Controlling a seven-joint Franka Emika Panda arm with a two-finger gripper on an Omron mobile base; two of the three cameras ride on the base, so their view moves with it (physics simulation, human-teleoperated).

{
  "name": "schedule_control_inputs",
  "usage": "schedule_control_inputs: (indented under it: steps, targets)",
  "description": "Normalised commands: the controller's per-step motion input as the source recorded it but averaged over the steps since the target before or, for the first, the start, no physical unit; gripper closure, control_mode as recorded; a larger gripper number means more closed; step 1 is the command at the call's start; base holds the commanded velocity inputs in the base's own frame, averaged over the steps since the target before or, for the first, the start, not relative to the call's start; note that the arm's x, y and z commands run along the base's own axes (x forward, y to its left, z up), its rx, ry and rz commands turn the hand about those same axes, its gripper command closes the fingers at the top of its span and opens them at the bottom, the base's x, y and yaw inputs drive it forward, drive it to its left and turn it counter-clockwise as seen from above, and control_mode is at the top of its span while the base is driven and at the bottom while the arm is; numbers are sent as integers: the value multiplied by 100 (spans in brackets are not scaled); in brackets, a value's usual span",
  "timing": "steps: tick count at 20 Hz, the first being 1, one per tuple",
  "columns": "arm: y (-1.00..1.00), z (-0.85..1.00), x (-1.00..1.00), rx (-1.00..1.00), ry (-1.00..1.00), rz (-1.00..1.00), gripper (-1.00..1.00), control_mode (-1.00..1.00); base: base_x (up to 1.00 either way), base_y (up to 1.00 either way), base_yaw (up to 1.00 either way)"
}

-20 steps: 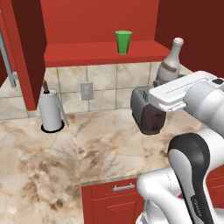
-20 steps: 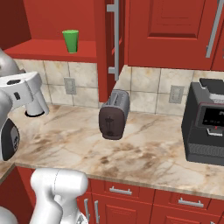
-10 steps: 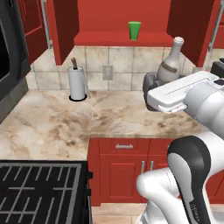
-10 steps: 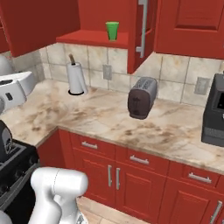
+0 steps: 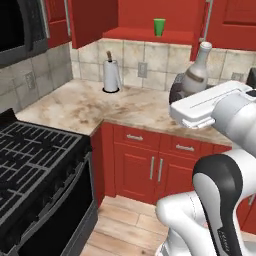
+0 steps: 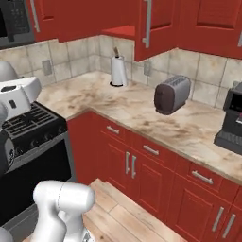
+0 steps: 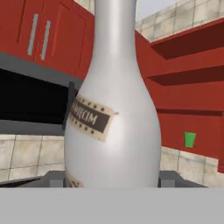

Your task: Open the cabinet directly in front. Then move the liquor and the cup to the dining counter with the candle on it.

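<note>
**Liquor on the move, cup waiting on the shelf**

The pincer (image 7: pixel 105 179) holds the liquor (image 5: pixel 196 75) upright, its dark tips clamped on either side of the bulbous white body, label facing the hand camera. In the left base view the bottle rides above the white arm, out over the marble table (image 5: pixel 135 107), well in front of the toaster (image 6: pixel 172 94). The cabinet (image 5: pixel 92 20) stands open, and the green cup (image 5: pixel 159 27) sits alone on its red shelf, far behind the bottle. The paper-towel roll (image 5: pixel 111 75) stands to the left beneath it. This looks like the carry step: next the base must reach the dining counter with the candle, then set the bottle down level before fetching the cup.
</note>
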Motion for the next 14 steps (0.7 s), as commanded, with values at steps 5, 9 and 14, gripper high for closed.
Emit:
schedule_control_inputs:
  steps: [5, 9, 14]
  targets:
    - [0, 0, 0, 0, 0, 0, 100, 100, -84, -31, 78]
    - [0, 0, 0, 0, 0, 0, 100, 100, -42, -2, 92]
    - [0, 0, 0, 0, 0, 0, 100, 100, -15, 0, 99]
